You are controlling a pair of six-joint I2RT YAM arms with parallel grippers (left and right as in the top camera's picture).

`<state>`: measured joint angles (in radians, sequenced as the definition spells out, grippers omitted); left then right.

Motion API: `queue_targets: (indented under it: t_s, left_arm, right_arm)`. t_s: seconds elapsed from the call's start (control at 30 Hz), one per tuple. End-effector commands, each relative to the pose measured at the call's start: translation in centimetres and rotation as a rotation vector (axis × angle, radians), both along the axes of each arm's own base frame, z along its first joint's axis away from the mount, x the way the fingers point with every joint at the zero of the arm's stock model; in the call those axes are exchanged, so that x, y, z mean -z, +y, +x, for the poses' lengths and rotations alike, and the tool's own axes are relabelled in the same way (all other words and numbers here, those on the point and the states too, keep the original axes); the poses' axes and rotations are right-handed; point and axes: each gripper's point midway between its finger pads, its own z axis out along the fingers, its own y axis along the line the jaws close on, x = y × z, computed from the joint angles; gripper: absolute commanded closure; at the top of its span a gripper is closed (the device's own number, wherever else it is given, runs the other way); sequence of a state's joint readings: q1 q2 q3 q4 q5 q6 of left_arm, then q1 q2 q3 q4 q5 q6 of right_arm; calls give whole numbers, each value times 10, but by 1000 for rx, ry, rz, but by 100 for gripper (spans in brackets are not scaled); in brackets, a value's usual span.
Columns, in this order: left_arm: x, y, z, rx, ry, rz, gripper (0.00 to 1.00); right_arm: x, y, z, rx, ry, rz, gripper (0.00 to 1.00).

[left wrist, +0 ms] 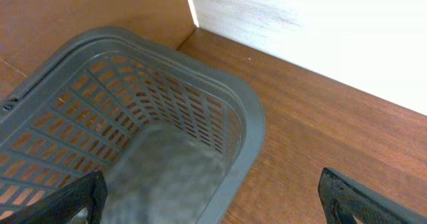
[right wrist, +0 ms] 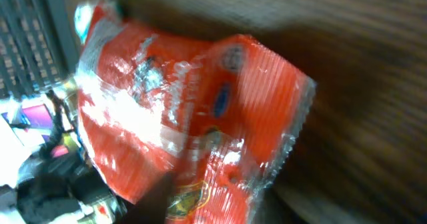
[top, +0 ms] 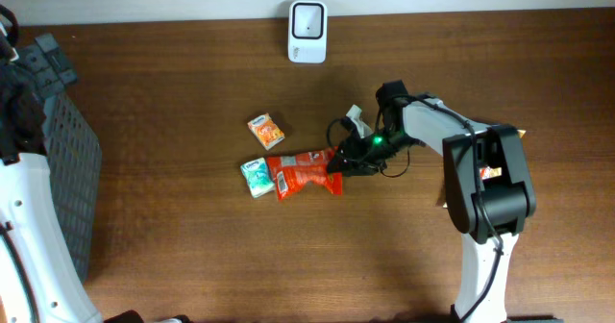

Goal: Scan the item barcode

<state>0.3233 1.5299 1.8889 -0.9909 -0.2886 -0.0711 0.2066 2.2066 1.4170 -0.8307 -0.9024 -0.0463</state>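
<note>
A red snack packet (top: 303, 172) lies flat on the brown table, near its middle. My right gripper (top: 338, 162) is at the packet's right end, jaws closing on that edge. The right wrist view is blurred; the red packet (right wrist: 200, 104) fills it, and one dark finger (right wrist: 150, 201) overlaps its lower part. The white barcode scanner (top: 307, 32) stands at the table's far edge. My left gripper (left wrist: 212, 191) hangs open and empty over the rim of a grey basket (left wrist: 247, 117), far from the packet.
A small orange packet (top: 266, 130) and a teal-and-white packet (top: 256, 176) lie just left of the red one. The grey basket (top: 67, 179) stands at the left edge. A black cable (top: 338, 129) loops beside the right gripper.
</note>
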Motion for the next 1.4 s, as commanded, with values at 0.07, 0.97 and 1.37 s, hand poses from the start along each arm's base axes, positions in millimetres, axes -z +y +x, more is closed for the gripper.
queue_targets:
  t_s: [0.07,0.97,1.37]
  left_arm:
    - [-1,1,-1,0,3,8,1]
    - [-1,1,-1,0,4,8,1]
    - [-1,1,-1,0,4,8,1]
  right_arm:
    - [13,-4,1,10,10,-25,96]
    - [-75,-107,-54,-7,11,-617,80]
    - [-97,-90,47,-53,-471,-533,43]
